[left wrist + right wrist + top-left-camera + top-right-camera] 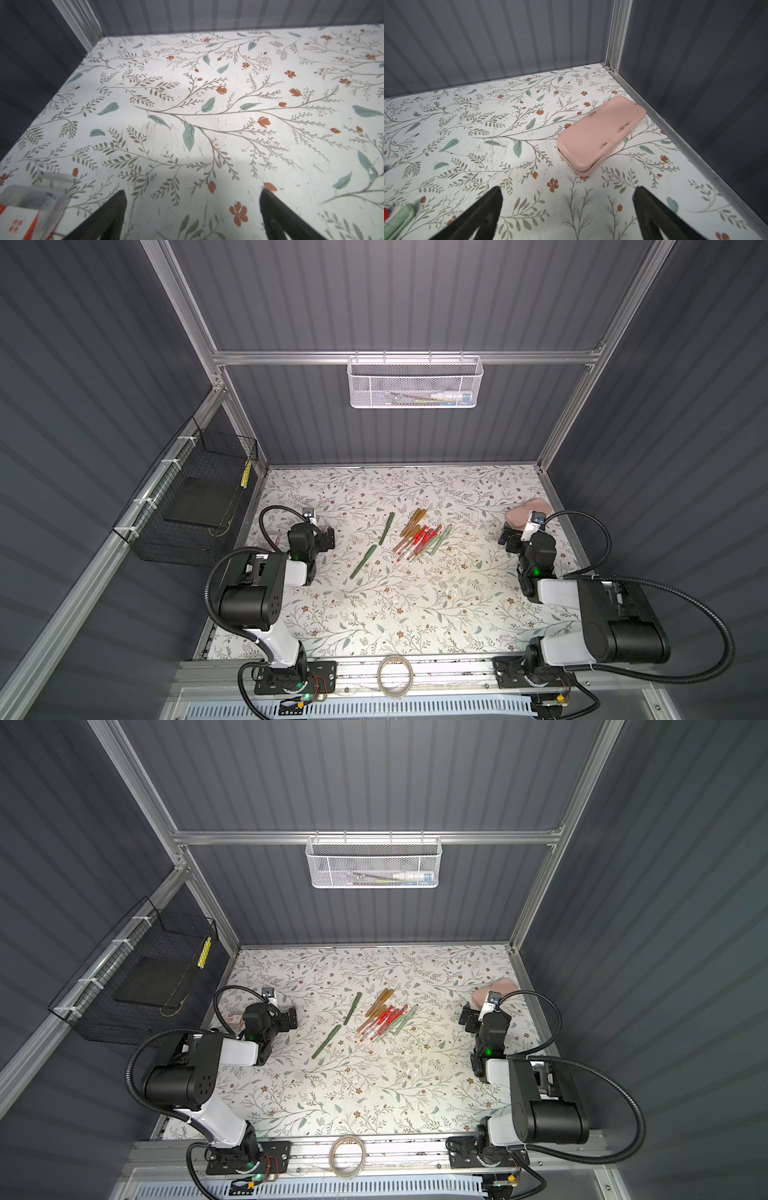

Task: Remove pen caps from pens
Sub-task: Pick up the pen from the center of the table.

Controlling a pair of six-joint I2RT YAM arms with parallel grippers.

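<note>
Capped pens (419,537) at centre, untouched.
Wide open and empty: left gripper (329,538) at nine o'clock, right gripper (505,536) at three, presumably flanking for two-handed pulls.

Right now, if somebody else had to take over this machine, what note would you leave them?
Left gripper: open, empty, over the table beside a small box.
Right gripper: open, empty, near the pink case.
Pens: main pile in the middle; two dark green pens lie apart, towards the left arm.
Done: nothing visible; no loose caps seen.
Left: uncap every pen.
</note>
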